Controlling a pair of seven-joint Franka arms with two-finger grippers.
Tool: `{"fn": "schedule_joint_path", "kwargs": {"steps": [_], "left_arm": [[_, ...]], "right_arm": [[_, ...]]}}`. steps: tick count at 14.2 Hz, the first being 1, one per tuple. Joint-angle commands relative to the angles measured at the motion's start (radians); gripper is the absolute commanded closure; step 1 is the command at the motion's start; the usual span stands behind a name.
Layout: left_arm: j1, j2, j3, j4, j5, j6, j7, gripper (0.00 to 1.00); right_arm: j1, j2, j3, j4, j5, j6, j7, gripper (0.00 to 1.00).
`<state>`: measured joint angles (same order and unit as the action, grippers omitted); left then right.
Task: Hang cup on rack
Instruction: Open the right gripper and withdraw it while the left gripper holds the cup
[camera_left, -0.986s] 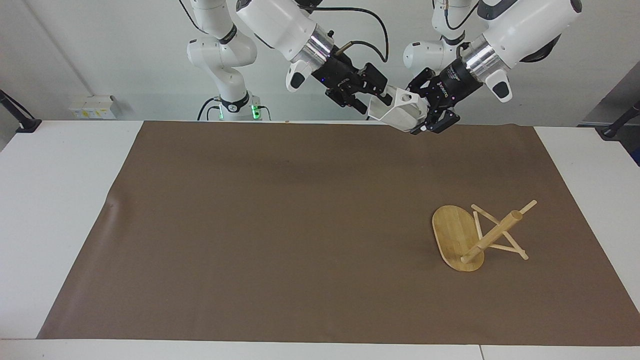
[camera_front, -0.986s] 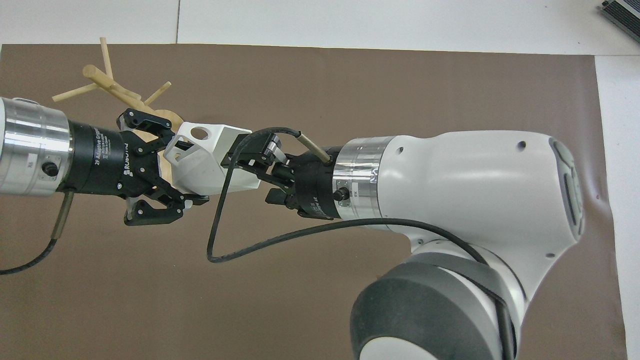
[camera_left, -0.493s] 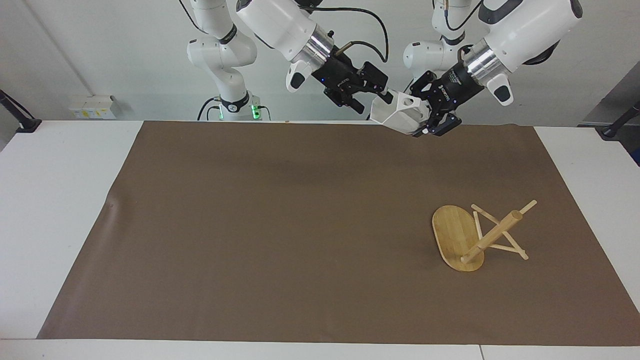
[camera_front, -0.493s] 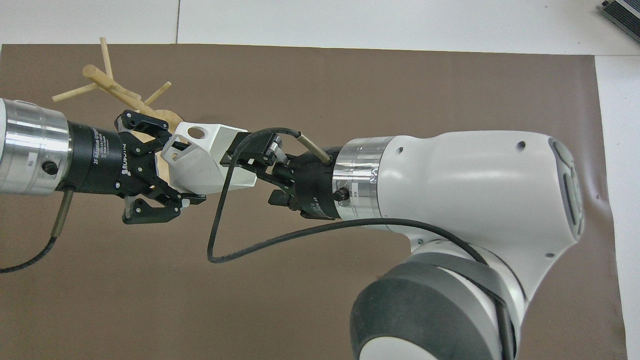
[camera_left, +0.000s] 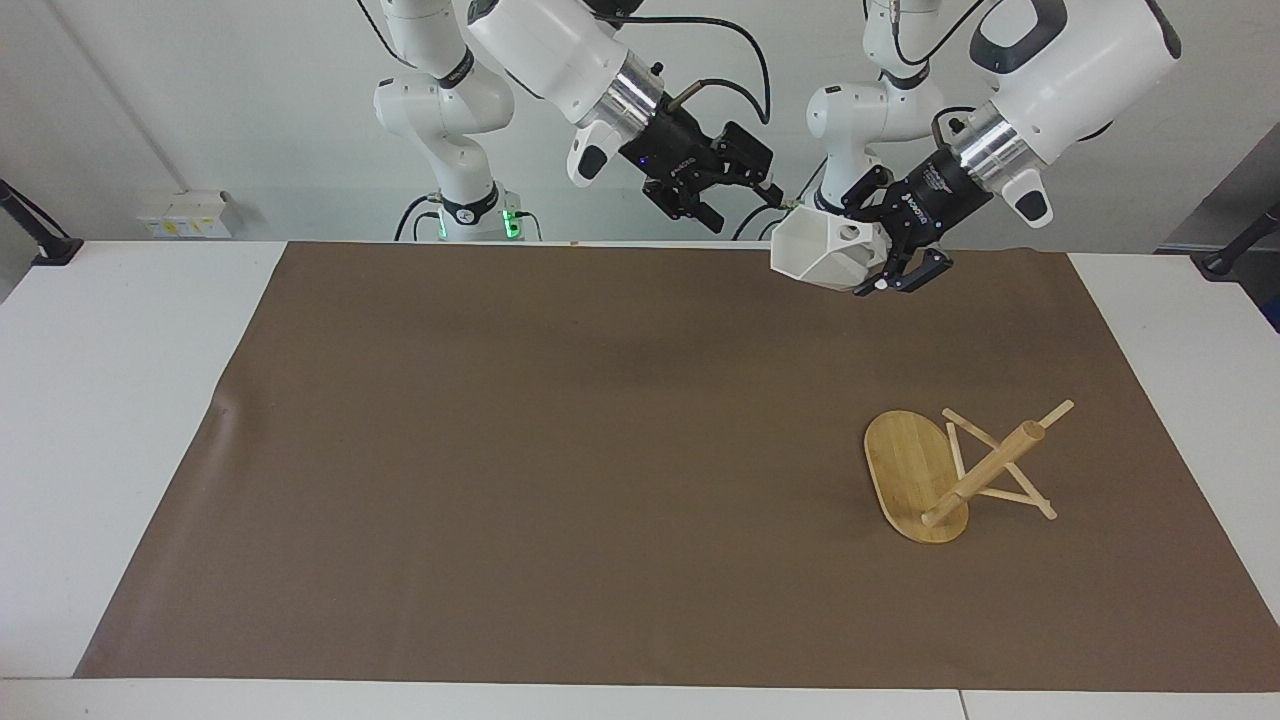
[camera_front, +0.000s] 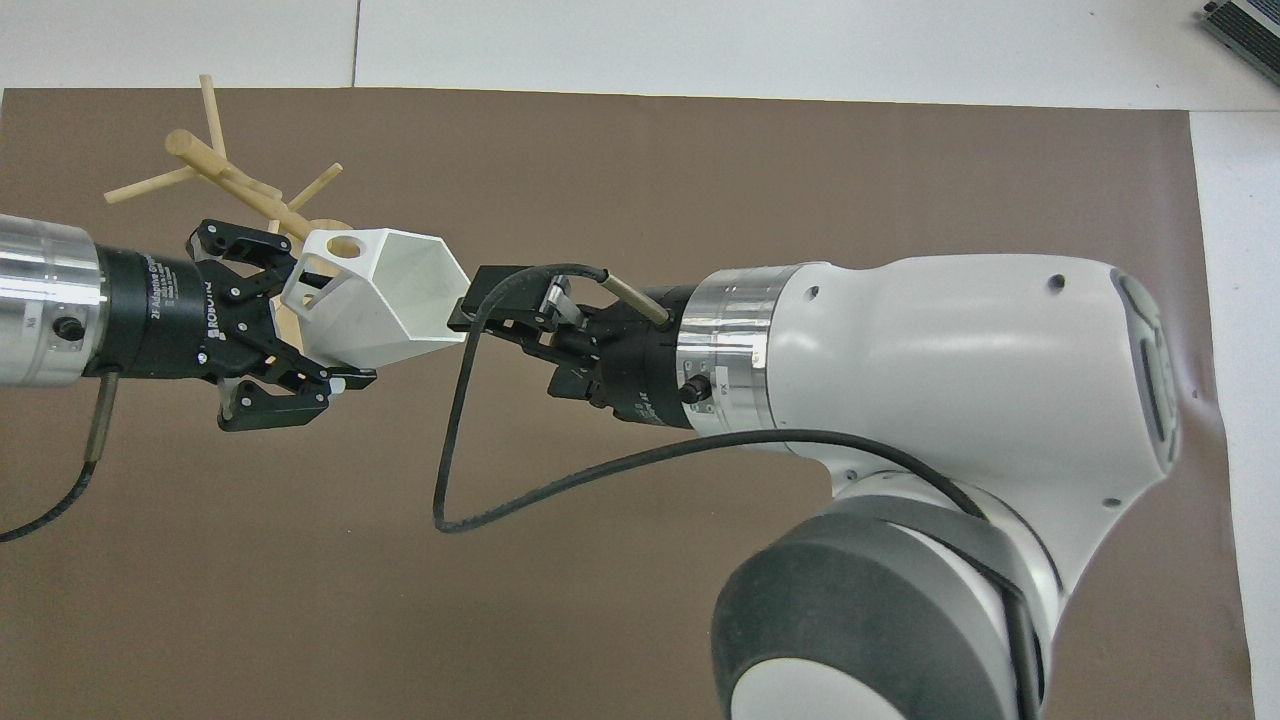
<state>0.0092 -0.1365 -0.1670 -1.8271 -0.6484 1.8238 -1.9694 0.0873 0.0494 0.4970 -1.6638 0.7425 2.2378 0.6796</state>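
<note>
The white faceted cup (camera_left: 815, 255) is up in the air, tilted on its side, in my left gripper (camera_left: 885, 265), which is shut on its base end by the handle. In the overhead view the cup (camera_front: 390, 300) shows its open hexagonal mouth, and the left gripper (camera_front: 290, 330) covers part of the rack. My right gripper (camera_left: 750, 205) is open and empty, just clear of the cup's rim; it also shows in the overhead view (camera_front: 510, 340). The bamboo rack (camera_left: 950, 470) stands upright on the mat toward the left arm's end, its pegs sticking out.
A brown mat (camera_left: 550, 450) covers most of the white table (camera_left: 110, 400). The right arm's large white body (camera_front: 950, 400) fills much of the overhead view. A black cable (camera_front: 470, 500) loops below the right gripper.
The right gripper let go of the cup. The left gripper carried the cup away toward the left arm's end, turning its mouth more into view.
</note>
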Motion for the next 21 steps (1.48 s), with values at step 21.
{"fn": "schedule_joint_path", "kwargs": {"steps": [21], "left_arm": [[0.077,0.061,-0.008,-0.07,0.13,0.183,-0.414,1.0]], "right_arm": [[-0.202,-0.003,-0.049,-0.045,-0.284,0.0,-0.626,0.0]]}}
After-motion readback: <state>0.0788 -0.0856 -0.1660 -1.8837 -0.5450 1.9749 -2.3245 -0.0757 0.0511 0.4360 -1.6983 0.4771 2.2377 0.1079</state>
